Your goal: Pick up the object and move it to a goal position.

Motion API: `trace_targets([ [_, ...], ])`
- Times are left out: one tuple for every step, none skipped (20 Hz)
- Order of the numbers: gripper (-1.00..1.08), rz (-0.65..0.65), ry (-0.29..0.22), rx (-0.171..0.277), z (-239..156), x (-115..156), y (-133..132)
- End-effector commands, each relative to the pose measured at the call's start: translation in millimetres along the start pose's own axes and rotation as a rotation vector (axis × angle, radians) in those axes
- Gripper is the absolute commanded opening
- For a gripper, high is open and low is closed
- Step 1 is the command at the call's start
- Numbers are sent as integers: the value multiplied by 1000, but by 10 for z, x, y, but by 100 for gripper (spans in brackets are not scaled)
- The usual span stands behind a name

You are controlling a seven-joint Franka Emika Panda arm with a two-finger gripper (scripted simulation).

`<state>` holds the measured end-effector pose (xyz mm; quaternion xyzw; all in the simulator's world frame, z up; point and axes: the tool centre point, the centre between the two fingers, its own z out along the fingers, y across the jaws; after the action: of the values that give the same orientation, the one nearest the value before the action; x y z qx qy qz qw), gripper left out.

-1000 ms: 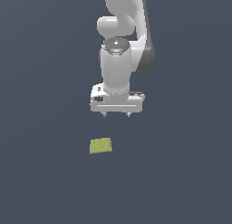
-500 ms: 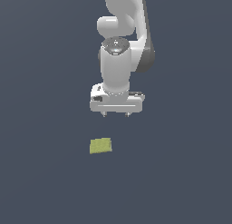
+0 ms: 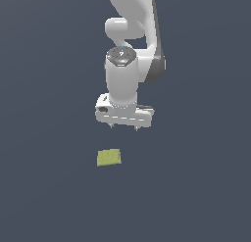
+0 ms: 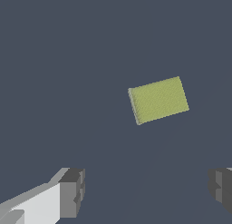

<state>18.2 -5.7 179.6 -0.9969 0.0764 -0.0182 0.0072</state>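
The object is a small flat yellow-green block (image 3: 109, 157) lying on the dark grey floor. It also shows in the wrist view (image 4: 158, 100), lying flat and slightly rotated. My white gripper (image 3: 124, 127) hangs above the floor, pointing down, apart from the block, which lies a little toward the exterior view's left of it. The jaws are open and empty. In the wrist view the two dark fingertips (image 4: 72, 192) stand wide apart, with my gripper (image 4: 147, 189) clear of the block.
A plain dark grey floor (image 3: 196, 187) fills both views. The white arm (image 3: 132, 35) rises above the gripper. No other objects or marked spot show.
The arm has shifted very slightly; the gripper stays open at about the same height. The block has not moved.
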Motion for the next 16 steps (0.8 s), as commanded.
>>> trace_targets([
  [100, 54, -3, 1, 48, 34, 25],
  [100, 79, -4, 2, 70, 49, 37],
  [100, 106, -5, 2, 93, 66, 49],
  [100, 134, -7, 3, 118, 83, 62],
  [100, 164, -8, 3, 144, 101, 76],
  [100, 195, -9, 3, 172, 120, 91],
  [100, 227, -11, 4, 200, 139, 106],
  [100, 258, -12, 4, 228, 157, 121],
  [100, 290, -13, 4, 257, 176, 137],
  [100, 321, -15, 4, 285, 194, 152],
  [100, 353, -16, 3, 314, 212, 167],
  [100, 384, -17, 3, 343, 230, 183],
  [100, 415, -18, 3, 372, 247, 199],
  [100, 447, -19, 2, 401, 265, 214],
  [100, 478, -20, 1, 430, 282, 230],
  [100, 509, -21, 1, 459, 298, 246],
])
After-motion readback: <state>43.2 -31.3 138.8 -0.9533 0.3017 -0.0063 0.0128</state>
